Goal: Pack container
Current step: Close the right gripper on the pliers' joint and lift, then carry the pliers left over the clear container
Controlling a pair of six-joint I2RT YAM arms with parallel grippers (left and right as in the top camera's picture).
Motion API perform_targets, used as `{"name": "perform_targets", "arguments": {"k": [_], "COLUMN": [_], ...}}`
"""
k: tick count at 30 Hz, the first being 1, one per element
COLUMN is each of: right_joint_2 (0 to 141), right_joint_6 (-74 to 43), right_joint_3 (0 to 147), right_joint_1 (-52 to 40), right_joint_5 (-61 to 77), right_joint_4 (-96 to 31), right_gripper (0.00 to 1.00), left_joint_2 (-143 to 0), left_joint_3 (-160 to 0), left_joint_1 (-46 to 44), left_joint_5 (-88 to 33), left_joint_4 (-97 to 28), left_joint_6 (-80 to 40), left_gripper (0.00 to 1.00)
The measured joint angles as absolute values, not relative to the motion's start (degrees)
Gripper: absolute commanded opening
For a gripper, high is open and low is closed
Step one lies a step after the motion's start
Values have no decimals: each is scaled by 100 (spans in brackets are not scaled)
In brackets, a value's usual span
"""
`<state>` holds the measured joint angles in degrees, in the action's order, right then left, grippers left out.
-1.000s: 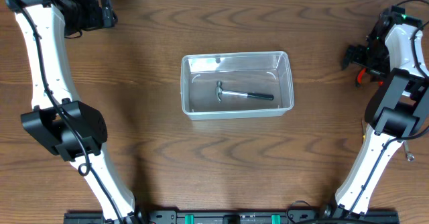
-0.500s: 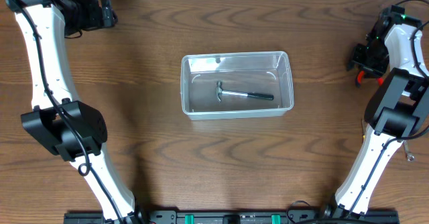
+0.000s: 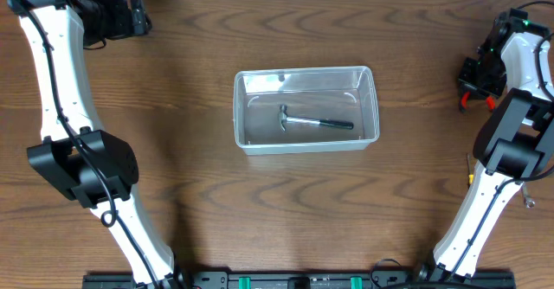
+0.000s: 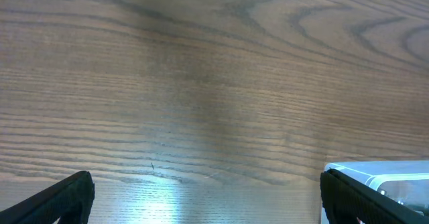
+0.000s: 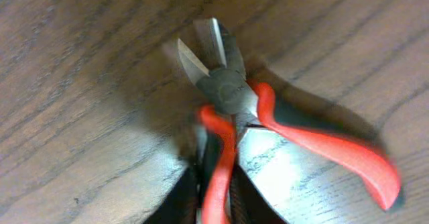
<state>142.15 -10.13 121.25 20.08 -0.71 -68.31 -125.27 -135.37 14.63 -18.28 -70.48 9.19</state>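
Well, my right pincer [image 5: 216, 207] sits over the red-handled steel side cutters [image 5: 231, 93], far right of the clear rectangular plastic container [image 3: 239, 107]. One handle runs between my fingers, but blur hides whether I clamp it. I judge the cutters dense, stiff and loose at the pivot, so the rubbery sleeves just behind the joint should hold best. My left pincer [image 4: 208, 200] gapes wide, far left of that container, which holds a small metal hammer [image 3: 316, 121].
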Motion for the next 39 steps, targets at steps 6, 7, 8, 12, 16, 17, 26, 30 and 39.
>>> {"name": "perform_targets", "arguments": {"k": [6,7,8,12,16,17,26,30,39], "right_joint_2": [14212,14215,14215,14215,14210,14191,13332,12801,12687], "right_joint_6": [-1031,-1028,-1024,-871,-370,-211,1304,1892,2630], "right_joint_3": [12156,12178,12191,12479,13146,13329,14669,14774,14709], "right_joint_1": [2012,2012,2012,1994,1872,1804,480,-432,-1968], "right_joint_5": [-95,-104,-108,-117,-167,-183,84,276,421], "right_joint_4": [-6941,-7011,-7089,-7358,-7732,-7839,-8943,-9225,-9710], "right_gripper": [1,1,1,1,1,1,1,1,1], "left_joint_2": [-12525,-12525,-12525,-12525,-12525,-12527,-12525,-12525,-12525], "left_joint_3": [-13537,-13537,-13537,-13537,-13537,-13535,-13537,-13537,-13537], "left_joint_1": [1463,1463,1463,1463,1463,1463,1463,1463,1463], "left_joint_5": [-1828,-1828,-1828,-1828,-1828,-1828,-1828,-1828,-1828], "left_joint_4": [-7048,-7048,-7048,-7048,-7048,-7048,-7048,-7048,-7048], "left_joint_6": [917,919,919,919,919,919,917,919,919], "left_gripper": [98,98,98,98,98,98,98,98,98]}}
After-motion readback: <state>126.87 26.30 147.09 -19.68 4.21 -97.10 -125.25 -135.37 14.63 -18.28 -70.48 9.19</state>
